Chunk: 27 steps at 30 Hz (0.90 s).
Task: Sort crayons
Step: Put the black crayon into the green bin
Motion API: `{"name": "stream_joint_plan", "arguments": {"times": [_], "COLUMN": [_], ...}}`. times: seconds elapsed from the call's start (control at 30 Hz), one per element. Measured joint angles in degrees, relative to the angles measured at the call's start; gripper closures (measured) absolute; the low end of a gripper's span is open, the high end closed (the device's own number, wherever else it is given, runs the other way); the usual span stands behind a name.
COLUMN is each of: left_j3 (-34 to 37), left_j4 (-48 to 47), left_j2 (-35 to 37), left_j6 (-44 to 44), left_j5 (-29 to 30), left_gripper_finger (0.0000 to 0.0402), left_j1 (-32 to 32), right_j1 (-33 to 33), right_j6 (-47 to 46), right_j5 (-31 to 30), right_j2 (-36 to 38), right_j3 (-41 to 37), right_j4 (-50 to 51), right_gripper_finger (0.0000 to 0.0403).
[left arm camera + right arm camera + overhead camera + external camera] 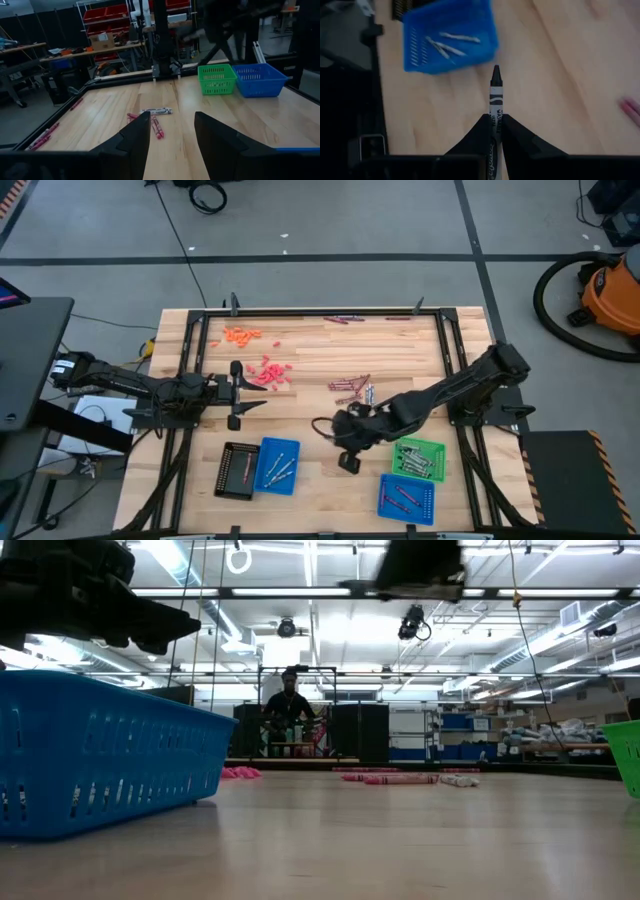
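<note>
Blue tray (pixel 451 35) w/ silver-grey crayons (pixel 447 44); dark crayon (pixel 495 100) w/ black wrapper print; green tray (pixel 420 458).

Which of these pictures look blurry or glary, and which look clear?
Low view: ceiling lights glare, the near blue tray looms soft. Right wrist view: crayon between the right gripper fingers sharp, background tray blurred. Left wrist view: dim, left gripper dark. High view: evenly lit.

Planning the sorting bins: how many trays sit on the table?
4: black rectangular tray and blue plastic tray front-left; green plastic tray and second blue tray front-right. None seems hidden.
</note>
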<state>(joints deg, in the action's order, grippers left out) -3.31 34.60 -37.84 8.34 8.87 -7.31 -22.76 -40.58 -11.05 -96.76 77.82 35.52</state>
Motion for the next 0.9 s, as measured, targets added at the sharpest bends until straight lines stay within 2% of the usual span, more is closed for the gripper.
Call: {"name": "stream_joint_plan", "arguments": {"times": [0.13,0.23,0.43,0.63,0.9], "left_j3": [0.00,0.00,0.00,0.00,0.00], "left_j4": [-0.27,-0.50,-1.09,-1.06,-0.92], "left_j2": [0.02,0.00,-0.01,-0.01,0.00], "left_j6": [-0.02,-0.04,0.20,0.24,0.28], "left_j5": [-0.01,-0.01,-0.01,-0.01,0.42], "left_gripper_finger": [0.0237,0.0237,0.0237,0.0237,0.0237], "left_j1": [0.00,0.00,0.00,0.00,0.00], "right_j1": [-1.68,-3.45,-8.15,-14.42,-20.13], "right_j6": [-7.75,-12.92,-20.78,-30.63,-37.88], "right_j5": [-0.66,1.84,3.48,1.20,1.51], "right_j2": [1.93,2.11,2.01,1.93,1.41], "right_j3": [0.07,0.04,0.02,-1.82,-7.86], "right_j4": [11.50,19.42,28.15,30.06,23.96], "right_gripper_finger": [0.0364,0.0364,0.0364,0.0364,0.0364]}}
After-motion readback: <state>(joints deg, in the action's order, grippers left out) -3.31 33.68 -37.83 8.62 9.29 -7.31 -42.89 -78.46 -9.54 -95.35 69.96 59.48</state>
